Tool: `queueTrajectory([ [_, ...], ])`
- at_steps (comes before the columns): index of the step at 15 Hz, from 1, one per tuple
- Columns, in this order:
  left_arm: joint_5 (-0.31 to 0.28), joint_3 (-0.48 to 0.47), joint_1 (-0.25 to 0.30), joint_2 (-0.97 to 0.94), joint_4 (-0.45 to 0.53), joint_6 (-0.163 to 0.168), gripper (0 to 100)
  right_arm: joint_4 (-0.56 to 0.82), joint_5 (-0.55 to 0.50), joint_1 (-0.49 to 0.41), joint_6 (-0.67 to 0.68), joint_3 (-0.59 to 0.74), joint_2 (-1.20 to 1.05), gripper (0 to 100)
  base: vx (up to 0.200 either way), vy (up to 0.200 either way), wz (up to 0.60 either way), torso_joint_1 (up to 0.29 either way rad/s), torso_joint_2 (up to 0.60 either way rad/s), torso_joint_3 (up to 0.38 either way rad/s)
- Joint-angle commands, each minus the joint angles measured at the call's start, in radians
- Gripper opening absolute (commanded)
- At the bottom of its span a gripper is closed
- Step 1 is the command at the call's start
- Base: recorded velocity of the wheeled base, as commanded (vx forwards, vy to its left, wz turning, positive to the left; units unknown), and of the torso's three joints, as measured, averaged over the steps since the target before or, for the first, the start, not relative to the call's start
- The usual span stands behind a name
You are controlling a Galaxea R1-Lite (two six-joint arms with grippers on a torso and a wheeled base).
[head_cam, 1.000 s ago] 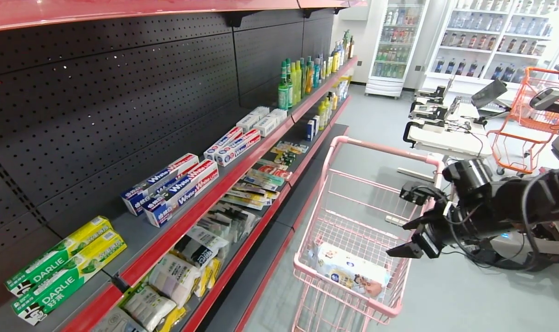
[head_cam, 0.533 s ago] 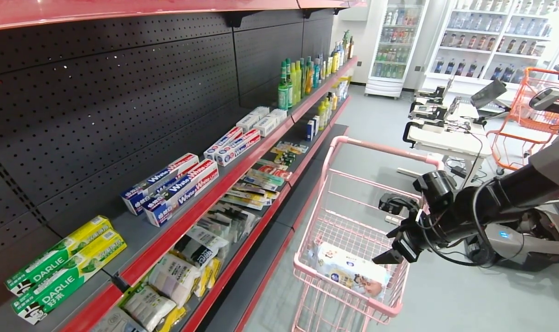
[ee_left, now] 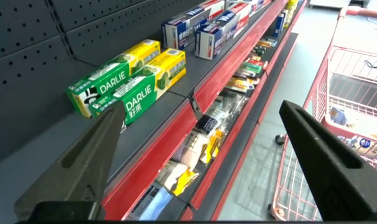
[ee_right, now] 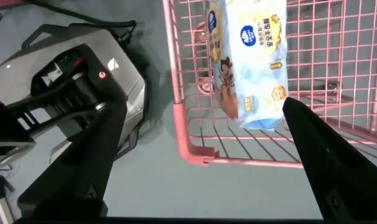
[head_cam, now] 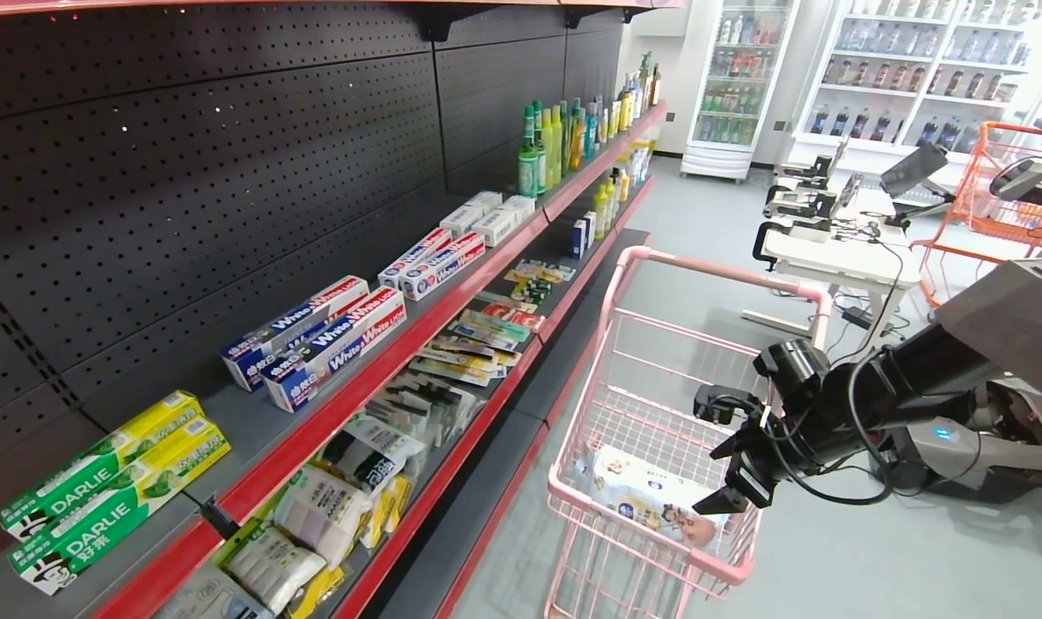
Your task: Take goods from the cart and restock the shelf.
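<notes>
Depicting, largest first, the shelf (head_cam: 229, 172) along the robot's left: pegboard back, red-lipped tiers, bare grey stretches between the groups of goods on the upper tier. Shows next the pink wire cart (head_cam: 719, 273), close beside the shelf's lowest tier and ahead of the robot, its basket nearly bare. Places the right gripper (head_cam: 714, 480) above the cart's near corner, fingers spread wide, nothing between them, apart from the load below. Places the left gripper (ee_left: 201, 109) before the shelf front, likewise spread wide and holding nothing. Locates the task's item, a pale blue soft pack (head_cam: 650, 507), flat on the basket floor toward the cart's near end, below the right gripper, untouched, with no other goods visible in the cart. Marks, at the near end of the upper tier, two green-and-yellow toothpaste boxes (head_cam: 113, 490) side by side and, farther along, blue-and-white toothpaste boxes (head_cam: 315, 340). Suggests an early stage: the pack not yet grasped, nothing in transit. Leaves, by judgement, nearly the whole cycle to do: lowering onto the pack, closing on it, lifting clear of the wire walls, carrying across, setting down on a bare stretch of shelf.
</notes>
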Motion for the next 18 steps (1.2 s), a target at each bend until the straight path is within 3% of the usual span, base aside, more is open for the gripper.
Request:
queueTrajectory([
  [1,0.0,0.0,0.0,0.001,0.001,0.0,100,0.0,0.0,-0.006,-0.005,-0.007,0.023,100,0.0,0.0,0.0,-0.149,0.3,0.159],
  [8,0.0,0.0,0.0,0.001,0.0,0.0,100,0.0,0.0,-0.055,-0.055,-0.074,0.093,100,0.0,0.0,0.0,-0.148,0.32,0.174],
  [13,0.0,0.0,0.0,0.001,0.001,0.0,100,0.001,0.006,-0.101,-0.164,-0.125,0.119,100,0.0,0.0,0.0,-0.156,0.34,0.182],
  [18,0.0,0.0,0.0,0.001,0.0,0.0,100,0.001,0.063,-0.11,-0.203,-0.162,0.139,100,0.0,0.0,0.0,-0.16,0.36,0.196],
])
